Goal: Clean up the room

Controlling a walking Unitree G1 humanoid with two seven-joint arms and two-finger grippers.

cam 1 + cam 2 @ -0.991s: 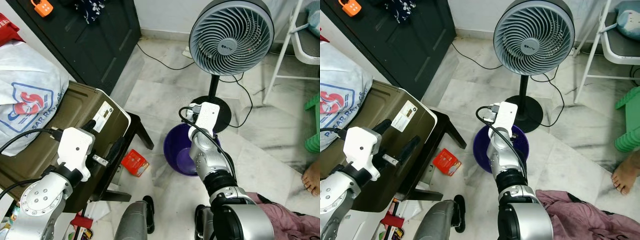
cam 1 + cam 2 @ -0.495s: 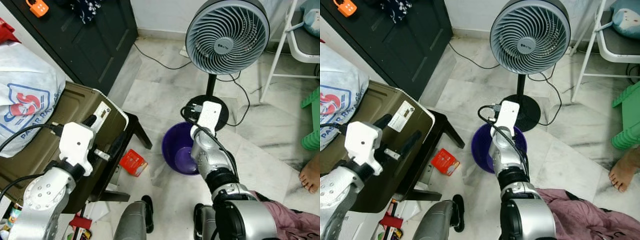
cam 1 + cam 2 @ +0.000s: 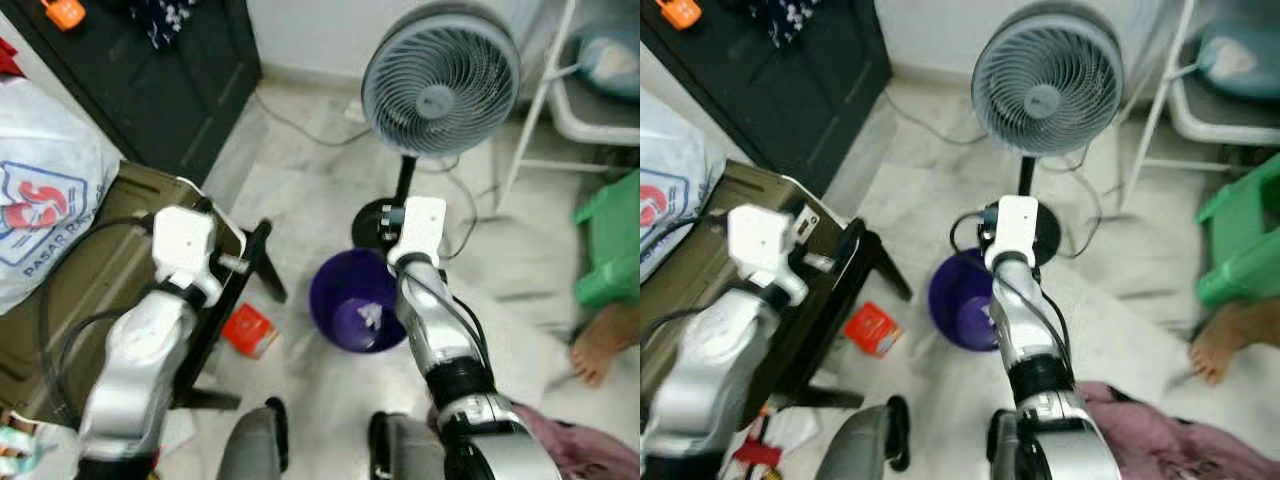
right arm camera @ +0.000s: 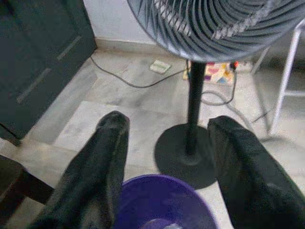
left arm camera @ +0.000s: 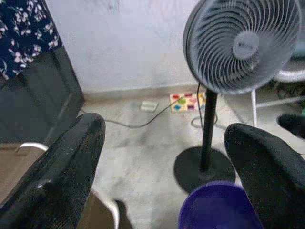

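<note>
Purple basin (image 3: 355, 310) sits on the marble floor (image 3: 300, 200) beside the pedestal fan's (image 3: 440, 80) base. Right gripper (image 4: 167, 157) hovers above its rim, jaws released and empty. Left gripper (image 5: 167, 162) likewise released, over the olive case (image 3: 60, 290). White sack (image 3: 45, 190) reads "PASAR RAY…"; red packet's (image 3: 248, 330) print illegible.

Floor (image 3: 300, 190) is pale marble tile, grey veining, evenly lit. Grey pedestal fan (image 3: 440, 78) stands mid-room on a black round base; its cord (image 5: 138, 125) trails over the floor toward the white wall (image 5: 124, 43) behind it. Left of the fan: dark door (image 3: 150, 90). Right of the fan: white metal chair (image 3: 560, 110), then a green plastic stool (image 3: 610, 240). Near-left of the fan: black-legged table (image 3: 255, 260) under an olive case (image 3: 70, 280).
</note>
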